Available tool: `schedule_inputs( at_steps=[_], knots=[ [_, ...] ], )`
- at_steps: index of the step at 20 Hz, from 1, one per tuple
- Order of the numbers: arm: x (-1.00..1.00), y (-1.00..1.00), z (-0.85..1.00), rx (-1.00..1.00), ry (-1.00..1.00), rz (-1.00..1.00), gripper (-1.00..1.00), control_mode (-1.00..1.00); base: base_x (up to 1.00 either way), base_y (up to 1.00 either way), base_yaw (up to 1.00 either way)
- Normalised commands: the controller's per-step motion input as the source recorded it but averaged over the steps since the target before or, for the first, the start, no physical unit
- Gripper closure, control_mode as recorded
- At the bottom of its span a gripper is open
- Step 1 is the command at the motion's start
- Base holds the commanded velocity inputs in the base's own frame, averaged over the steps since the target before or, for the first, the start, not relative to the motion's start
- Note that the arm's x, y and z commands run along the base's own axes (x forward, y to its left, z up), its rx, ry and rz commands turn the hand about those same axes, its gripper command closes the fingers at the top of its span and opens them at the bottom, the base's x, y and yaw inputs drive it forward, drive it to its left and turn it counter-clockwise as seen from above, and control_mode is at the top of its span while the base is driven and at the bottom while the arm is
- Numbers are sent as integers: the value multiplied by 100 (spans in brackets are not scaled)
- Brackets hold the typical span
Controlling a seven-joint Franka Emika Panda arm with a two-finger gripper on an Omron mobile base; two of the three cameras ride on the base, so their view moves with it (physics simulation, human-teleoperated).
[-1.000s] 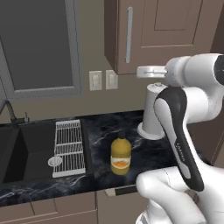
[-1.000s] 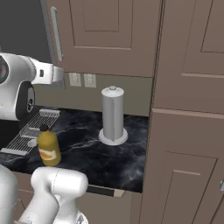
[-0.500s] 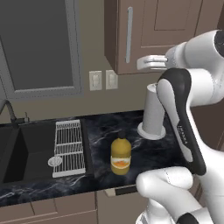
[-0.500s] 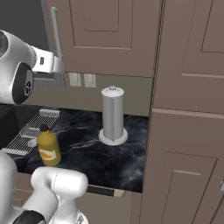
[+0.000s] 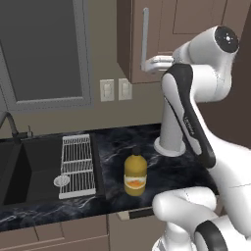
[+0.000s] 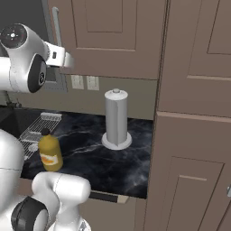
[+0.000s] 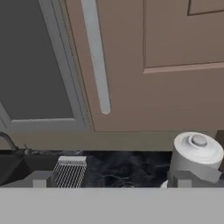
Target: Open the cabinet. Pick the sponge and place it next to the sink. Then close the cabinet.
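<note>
The cabinet (image 5: 166, 29) is a brown wall cabinet with a panelled door, shut, and a long silver bar handle (image 5: 145, 37). My gripper (image 5: 146, 64) is raised to the handle's lower end, just in front of it and apart from it. From the right, the gripper (image 6: 70, 59) sits just below the handle (image 6: 56, 22). In the hand view the handle (image 7: 97, 57) rises above the open gripper (image 7: 111, 179), whose fingertips (image 7: 41, 179) stand wide apart with nothing between. The dark sink (image 5: 19, 166) lies at the counter's left. The sponge is hidden.
A yellow-orange bottle (image 5: 135, 175) stands on the dark marble counter (image 5: 112, 147) near its front edge. A white wire rack (image 5: 77, 164) lies across the right part of the sink. A paper towel roll (image 6: 116, 119) stands at the back. Tall brown cabinets (image 6: 198, 113) close off the right side.
The arm has lifted and swung the gripper up and left, closer to the lower end of the cabinet handle. The jaws have stayed open. Nothing on the counter has moved.
</note>
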Motion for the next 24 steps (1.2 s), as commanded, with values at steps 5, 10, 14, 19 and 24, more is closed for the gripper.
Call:
schedule_inputs(
  at_steps=[5, 10, 14, 19, 24],
  knots=[
    [66, 0, 0, -3, 9, 0, -100, -100, 0, 0, 0],
    [41, 12, 0, -2, 3, 0, -100, -100, 0, 0, 0],
    [30, 31, 0, 0, -2, 0, -100, -100, 0, 0, 0],
    [46, 5, 0, -2, -10, 0, -100, -100, 0, 0, 0],
    [21, 0, 0, 0, -9, 0, -100, -100, 0, 0, 0]
  ],
)
